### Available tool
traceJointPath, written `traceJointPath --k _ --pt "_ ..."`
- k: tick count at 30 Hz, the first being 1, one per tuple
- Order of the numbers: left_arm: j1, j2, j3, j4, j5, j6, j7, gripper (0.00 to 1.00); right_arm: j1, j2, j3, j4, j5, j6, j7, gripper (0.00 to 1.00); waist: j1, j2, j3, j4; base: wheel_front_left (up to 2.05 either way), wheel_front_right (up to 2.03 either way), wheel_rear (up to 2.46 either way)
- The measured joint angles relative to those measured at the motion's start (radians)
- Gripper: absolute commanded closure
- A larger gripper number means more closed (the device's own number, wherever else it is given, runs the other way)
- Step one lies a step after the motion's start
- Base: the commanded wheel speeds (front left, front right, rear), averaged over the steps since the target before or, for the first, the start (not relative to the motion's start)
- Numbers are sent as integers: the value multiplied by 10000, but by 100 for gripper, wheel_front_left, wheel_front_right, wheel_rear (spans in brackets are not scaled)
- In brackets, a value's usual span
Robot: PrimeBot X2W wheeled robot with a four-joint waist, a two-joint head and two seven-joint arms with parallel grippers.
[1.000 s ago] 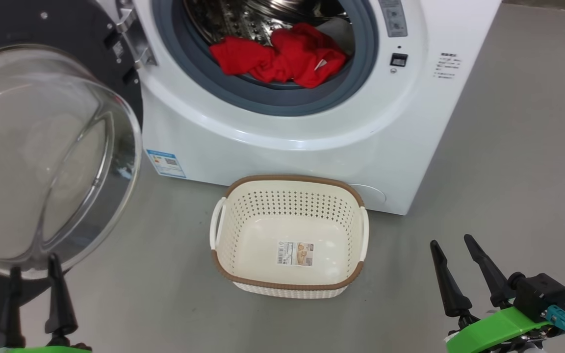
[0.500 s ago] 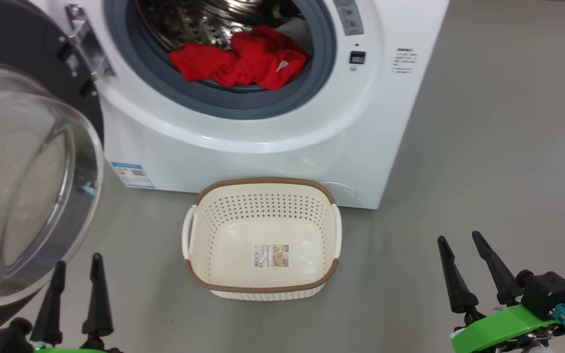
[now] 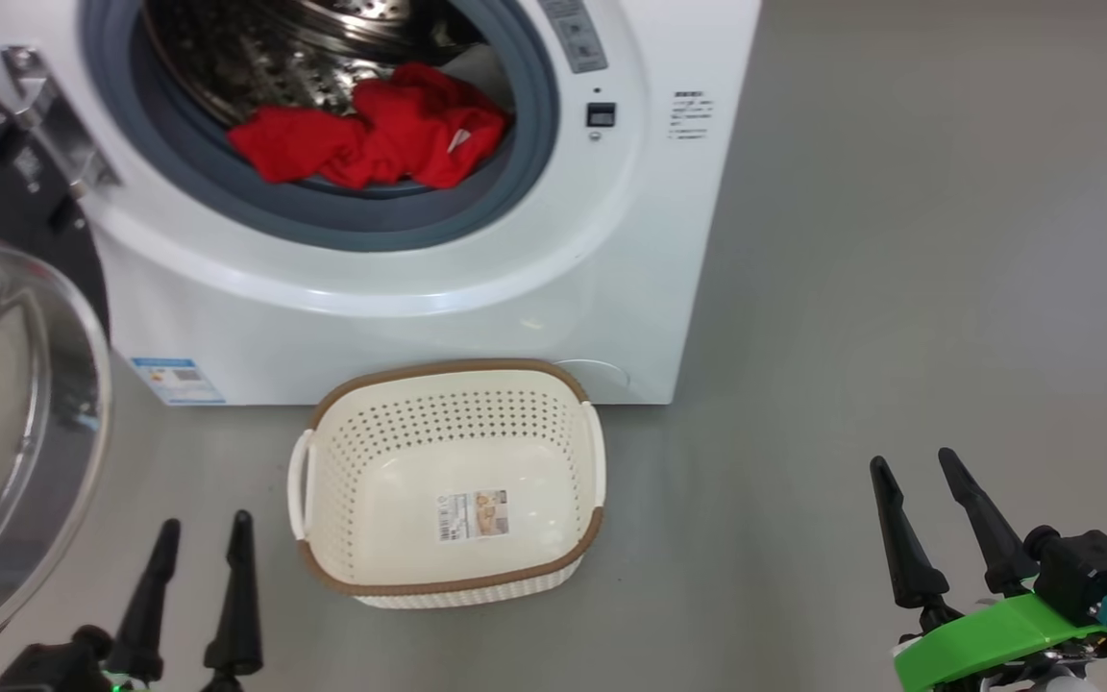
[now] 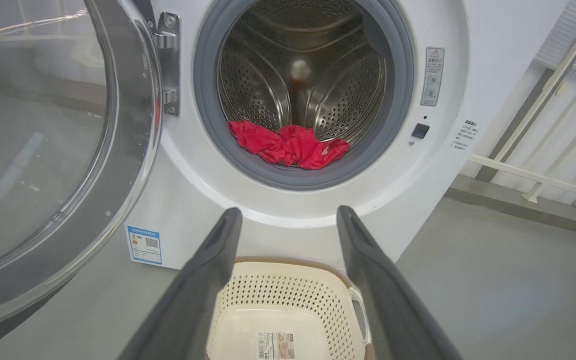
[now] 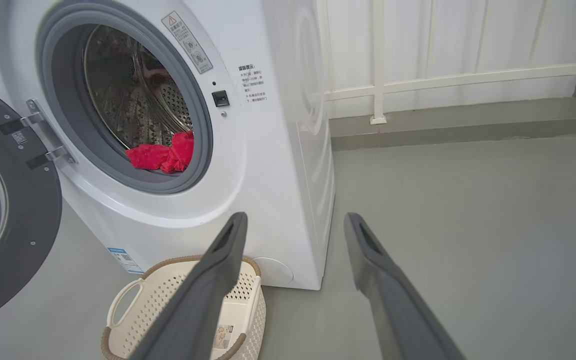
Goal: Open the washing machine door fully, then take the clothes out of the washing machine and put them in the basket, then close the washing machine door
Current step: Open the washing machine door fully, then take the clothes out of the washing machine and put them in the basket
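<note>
My left jaws and right jaws stood apart, empty. The door (image 3: pixel 6 413) hung open; clothes (image 3: pixel 371 135) lay in the washer (image 3: pixel 419 317), the basket (image 3: pixel 438 423) on the floor (image 3: pixel 851 288) before it.

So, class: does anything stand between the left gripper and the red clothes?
Nothing visible does. The black-rimmed glass door stands aside, the red fabric clothes lie in the steel drum, and the fingers of the left gripper stand apart.

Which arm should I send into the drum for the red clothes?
Probably the left. The left gripper, open, sits before the washing machine, and its wrist view faces the clothes squarely. The right gripper, also open, stands out past its side.
</note>
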Motion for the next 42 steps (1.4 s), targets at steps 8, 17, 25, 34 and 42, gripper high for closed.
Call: traceJointPath --k 8,17,25,34,42 --pt "-4 96 -307 4 445 0 0 0 1 23 -123 -56 -2 0 0 0 0 0 58 -569 0 0 0" --pt "-40 132 -416 21 1034 0 0 0 0 90 -357 -104 -50 0 0 0 0 0 317 -996 0 0 0" --pt "-52 176 -560 40 1369 0 0 0 -1 153 -430 -142 -59 0 0 0 0 0 478 -1114 0 0 0" --pt "-149 159 -531 81 1450 0 0 0 -4 217 -466 -169 -73 0 0 0 0 0 532 -1037 0 0 0" --pt "-251 13 -403 75 1482 0 0 0 -6 217 -460 -171 -73 0 0 0 0 0 503 -962 0 0 0"
